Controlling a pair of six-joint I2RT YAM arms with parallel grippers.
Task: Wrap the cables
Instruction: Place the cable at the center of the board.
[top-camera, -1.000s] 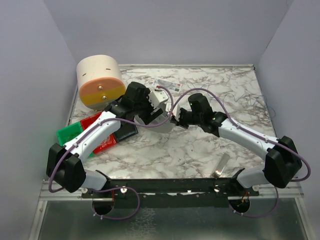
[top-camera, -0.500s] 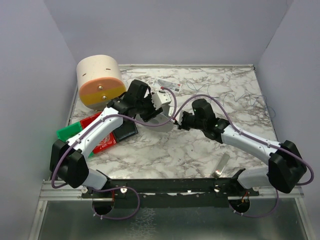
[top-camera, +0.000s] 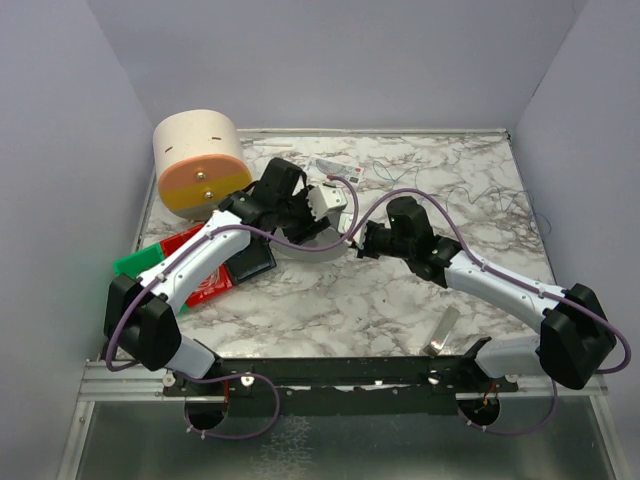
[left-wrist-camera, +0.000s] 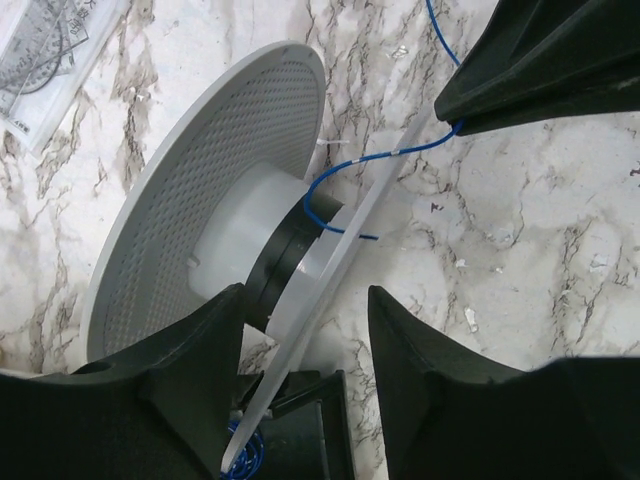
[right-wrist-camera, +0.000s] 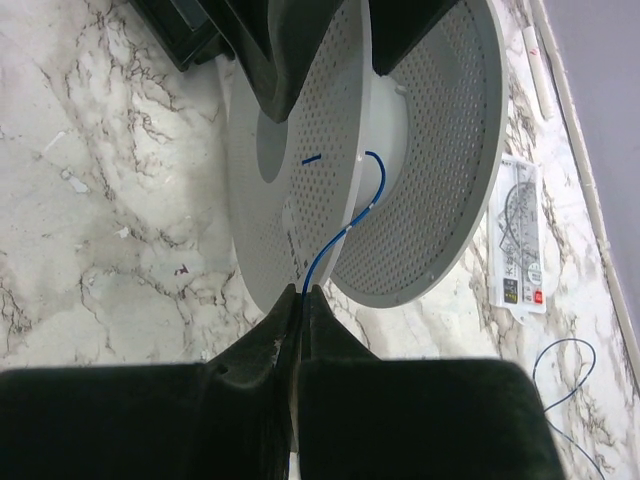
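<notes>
**Left wrist.** The left gripper (left-wrist-camera: 305, 300) has its fingers partly apart, astride the near flange of the tilted spool (left-wrist-camera: 200, 190). Whether they press on the flange cannot be told. The cable (left-wrist-camera: 335, 172), thin and blue here, curls through a hole in the near flange and crosses the flange's rim. It runs on past the tip of the right gripper (left-wrist-camera: 452, 118), just right of the spool. A card (left-wrist-camera: 50, 60) lies on the table (left-wrist-camera: 530, 260) beyond the spool.

**Right wrist.** The right fingers are pressed together on the cable with no gap, just short of the spool's rim. From them the cable rises into the slot between the two flanges and bends back through the near flange. A short free end shows against the near flange. More cable lies in a loose loop on the table past the card, apart from the spool.

**Top.** The grippers meet at the spool, the left one on its left and the right one on its right. A drum (top-camera: 200, 165) stands behind and left of the spool. Red and green packets (top-camera: 170, 262) lie to its near left. A metal strip (top-camera: 443, 332) lies well apart, to its near right. Faint loose strands of cable lie far to the right of the spool.
</notes>
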